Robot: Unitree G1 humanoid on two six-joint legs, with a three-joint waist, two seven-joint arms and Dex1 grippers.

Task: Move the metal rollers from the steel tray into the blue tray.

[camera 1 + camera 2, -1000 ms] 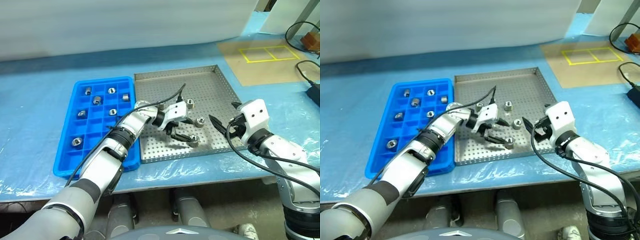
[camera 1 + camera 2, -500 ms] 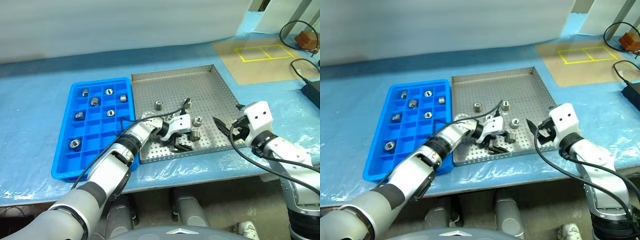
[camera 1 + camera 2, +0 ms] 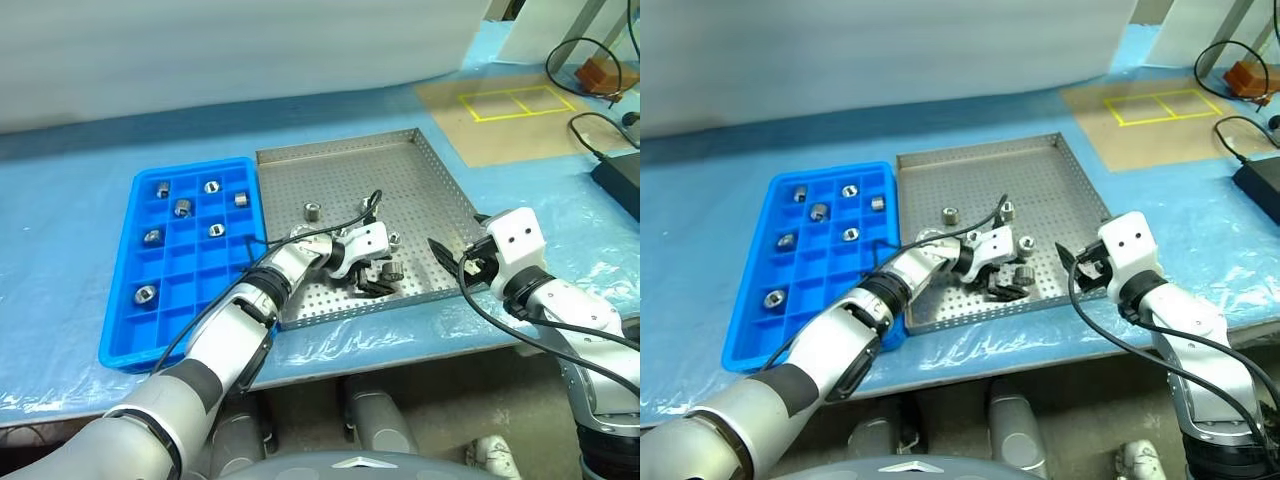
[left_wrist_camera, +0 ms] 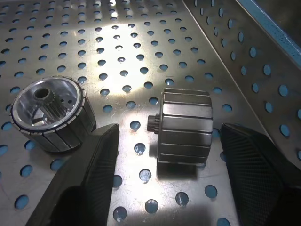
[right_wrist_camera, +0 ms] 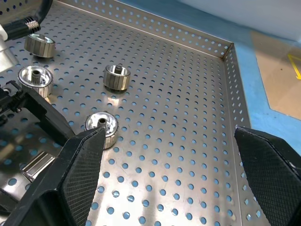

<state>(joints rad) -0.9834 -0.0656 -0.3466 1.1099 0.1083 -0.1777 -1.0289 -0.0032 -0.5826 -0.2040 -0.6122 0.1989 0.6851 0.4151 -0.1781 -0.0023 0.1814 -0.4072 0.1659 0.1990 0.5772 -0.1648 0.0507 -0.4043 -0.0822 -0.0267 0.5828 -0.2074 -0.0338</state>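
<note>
Your left gripper [image 4: 164,188] sits low in the steel tray [image 3: 400,165] at centre frame, jaws apart around a metal roller [image 4: 184,127] lying on its side, not yet clamped. Your right gripper [image 5: 164,188], right of centre, hangs wide open. Seven rollers sit in the blue tray [image 3: 120,335], centre left.

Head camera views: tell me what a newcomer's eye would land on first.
First, the left pincer low over the near part of the steel tray, its open fingers straddling a metal roller lying on its side. Next, the bright blue tray on the robot's left, touching the steel tray, with seven rollers already in its compartments. The right pincer hangs wide open at the steel tray's right edge.
</note>
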